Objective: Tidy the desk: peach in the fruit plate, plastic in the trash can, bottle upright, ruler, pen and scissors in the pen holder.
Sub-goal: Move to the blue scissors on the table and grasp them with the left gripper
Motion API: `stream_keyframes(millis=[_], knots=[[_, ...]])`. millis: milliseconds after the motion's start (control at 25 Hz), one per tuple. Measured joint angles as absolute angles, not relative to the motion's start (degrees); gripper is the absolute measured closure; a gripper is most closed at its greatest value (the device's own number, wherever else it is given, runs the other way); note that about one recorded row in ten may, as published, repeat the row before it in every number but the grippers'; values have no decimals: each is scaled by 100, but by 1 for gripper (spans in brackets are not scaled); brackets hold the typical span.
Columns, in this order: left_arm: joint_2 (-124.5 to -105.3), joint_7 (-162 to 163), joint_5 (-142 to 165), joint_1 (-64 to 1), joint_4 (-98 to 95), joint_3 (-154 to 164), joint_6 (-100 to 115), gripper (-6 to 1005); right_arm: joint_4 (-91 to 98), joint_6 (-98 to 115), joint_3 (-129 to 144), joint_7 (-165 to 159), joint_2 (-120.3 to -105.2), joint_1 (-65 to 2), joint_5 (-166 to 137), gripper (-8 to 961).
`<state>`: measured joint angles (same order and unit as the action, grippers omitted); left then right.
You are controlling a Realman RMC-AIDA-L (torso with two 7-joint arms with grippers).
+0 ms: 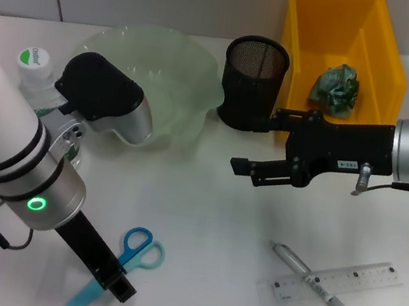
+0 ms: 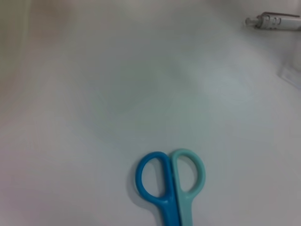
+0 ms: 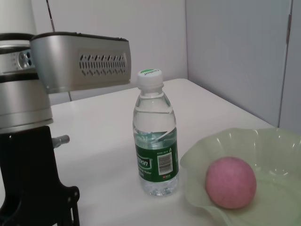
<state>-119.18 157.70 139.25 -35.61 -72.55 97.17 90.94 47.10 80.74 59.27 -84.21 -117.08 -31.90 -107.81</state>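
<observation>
Blue scissors | touching left gripper, state unclear | right gripper open

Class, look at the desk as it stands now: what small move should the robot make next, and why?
Probably lower the left gripper onto the scissors and grip them. It hovers right over them, while the peach is already in the plate, the bottle stands upright, and the holder looks empty.

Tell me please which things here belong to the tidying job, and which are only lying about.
Belong to the job:
scissors
pen
ruler
pen holder
water bottle
peach
fruit plate
crumpled plastic
yellow bin
left gripper, at the scissors
right gripper, above the desk

Only lying about:
nothing that I can see
</observation>
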Motion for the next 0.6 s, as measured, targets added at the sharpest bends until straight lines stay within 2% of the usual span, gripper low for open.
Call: stream_keyframes(millis=[160,600], knots=[[-11918,15768,13929,-3566,-7250,9722,9063,459,4710,8071,5926,-8420,-11716,-3190,-10784,134],[-11918,15695,13963,-3615,-7114,9721,8998,464,4735,8089,5930,-8430,-11715,-3190,-10784,134]])
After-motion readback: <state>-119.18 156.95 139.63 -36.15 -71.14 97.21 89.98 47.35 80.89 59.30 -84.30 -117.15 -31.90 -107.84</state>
